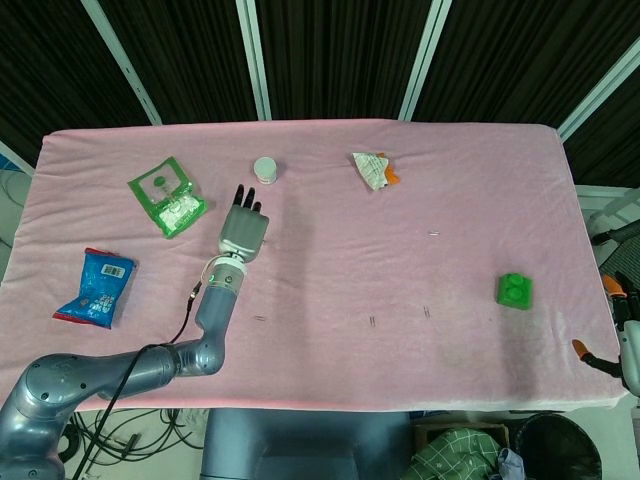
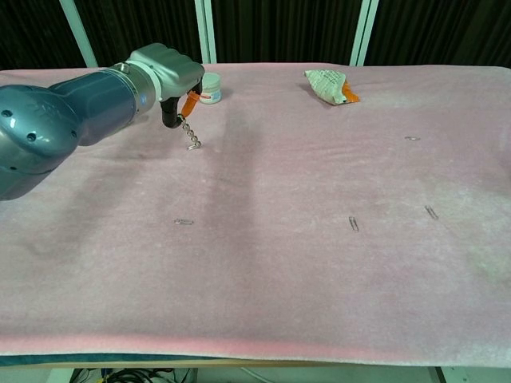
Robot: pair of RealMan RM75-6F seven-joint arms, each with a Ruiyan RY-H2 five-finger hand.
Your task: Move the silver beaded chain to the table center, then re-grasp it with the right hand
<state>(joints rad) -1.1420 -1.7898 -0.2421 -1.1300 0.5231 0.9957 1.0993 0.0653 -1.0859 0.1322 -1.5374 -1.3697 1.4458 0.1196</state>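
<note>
From the head view I see my left hand (image 1: pixel 244 229) over the pink counter (image 1: pixel 330 340), left of the middle, fingers pointing toward the far edge and lying close together. A white jar (image 1: pixel 265 169) stands just beyond the fingertips. A green packet (image 1: pixel 166 195) lies to its left, a blue packet (image 1: pixel 96 286) nearer the left edge. A crumpled wrapper (image 1: pixel 372 169) sits at the far middle, and a green block (image 1: pixel 514 290) rests toward the right. My right hand (image 1: pixel 620 335) shows only at the right edge, off the counter; I cannot tell how its fingers stand.

From the chest view my left hand (image 2: pixel 168 74) pinches the silver beaded chain (image 2: pixel 189 135) between an orange-tipped finger and the thumb. The chain hangs down from the pinch, its lower end at the cloth or just above it; I cannot tell which. It is in the far left part of the counter, near the white jar. Several paper clips lie scattered on the cloth, one (image 2: pixel 184 222) nearer me than the chain, three more to the right (image 2: pixel 353 224).
</note>
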